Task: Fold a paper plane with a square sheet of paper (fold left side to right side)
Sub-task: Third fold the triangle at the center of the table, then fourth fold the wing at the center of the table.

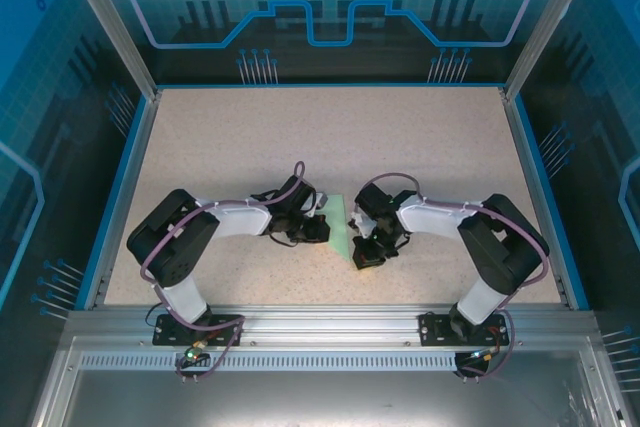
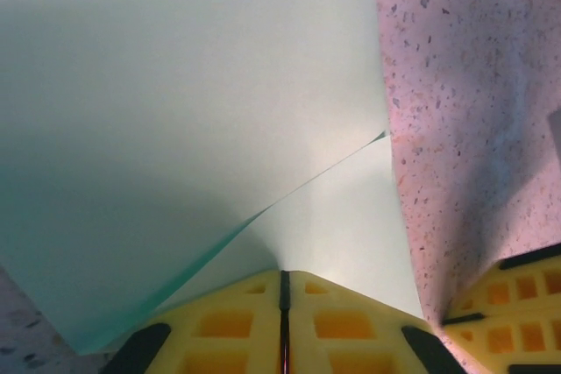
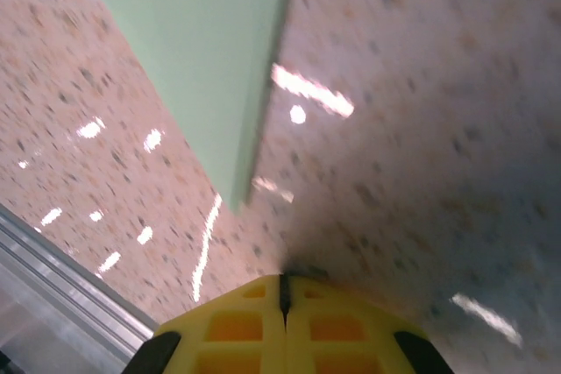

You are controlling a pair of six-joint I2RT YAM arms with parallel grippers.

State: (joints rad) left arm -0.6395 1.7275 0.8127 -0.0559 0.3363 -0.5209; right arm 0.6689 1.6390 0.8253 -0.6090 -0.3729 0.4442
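Observation:
The square sheet of paper (image 1: 340,228), pale mint green, lies as a pointed wedge between my two grippers. In the left wrist view the sheet of paper (image 2: 175,85) has an upper layer lifting off a flat lower layer, and only the lower one runs down into the tips of my left gripper (image 2: 283,273), whose jaws are pressed together on it. My left gripper (image 1: 322,229) sits at the paper's left edge. My right gripper (image 1: 366,253) is shut and holds nothing. Its tips (image 3: 282,279) are down at the bare table, just short of the paper's sharp corner (image 3: 230,199).
The speckled table (image 1: 300,137) stretches wide beyond the paper. An aluminium rail (image 3: 53,291) runs along the near edge, close to the right gripper. One yellow finger of the right gripper (image 2: 517,304) is just right of the paper.

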